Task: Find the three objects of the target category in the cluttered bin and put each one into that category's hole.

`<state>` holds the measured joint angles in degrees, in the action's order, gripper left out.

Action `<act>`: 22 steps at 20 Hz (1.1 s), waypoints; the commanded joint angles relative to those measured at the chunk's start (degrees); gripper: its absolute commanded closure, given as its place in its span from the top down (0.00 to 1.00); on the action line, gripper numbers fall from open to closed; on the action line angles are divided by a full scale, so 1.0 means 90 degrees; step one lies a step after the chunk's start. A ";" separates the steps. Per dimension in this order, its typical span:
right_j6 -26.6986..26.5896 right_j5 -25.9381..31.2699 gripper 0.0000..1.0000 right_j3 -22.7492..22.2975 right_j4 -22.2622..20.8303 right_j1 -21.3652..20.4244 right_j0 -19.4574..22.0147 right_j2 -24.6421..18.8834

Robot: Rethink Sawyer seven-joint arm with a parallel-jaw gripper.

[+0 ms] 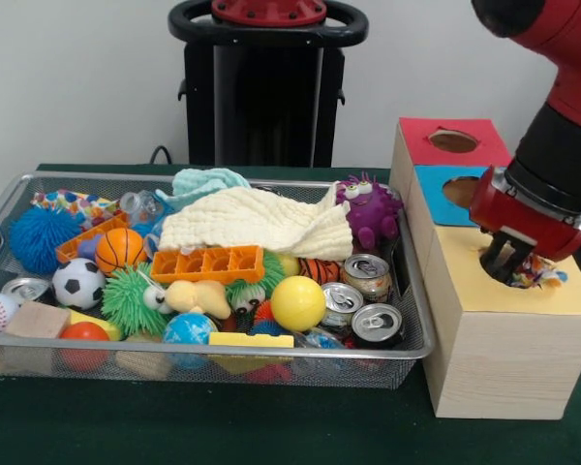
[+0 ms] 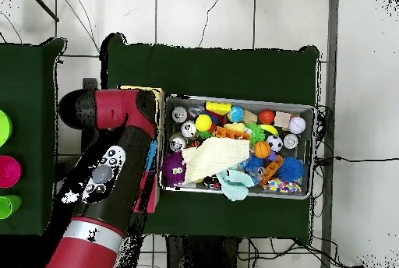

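The wire mesh bin sits on the green table, full of toys; it also shows in the overhead view. My gripper hangs at the right over the hole of the yellow-topped box, closed. A crumpled, many-coloured wrapper lies at the hole's right rim, against the right finger. Another bright dotted wrapper lies in the bin's far left corner and also shows in the overhead view. In the overhead view the arm hides the gripper and part of the boxes.
A red-topped box and a blue-topped box stand behind the yellow one. In the bin lie a cream cloth, a pale blue cloth, a purple monster, cans and balls.
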<state>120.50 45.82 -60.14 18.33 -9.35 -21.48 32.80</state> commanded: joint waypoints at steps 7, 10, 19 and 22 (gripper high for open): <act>-0.0979 0.0199 0.00 -0.1151 0.0558 -0.1016 0.1648 -0.2795; -0.1035 0.0204 0.00 -0.1254 0.0531 -0.1184 0.1893 -0.3158; -0.1105 0.0000 0.00 -0.1357 0.0055 -0.1316 0.2428 -0.3852; -0.1088 -0.0286 0.00 -0.1551 -0.0139 -0.1389 0.2501 -0.4017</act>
<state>120.50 45.79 -68.56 20.04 -18.97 -2.08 5.43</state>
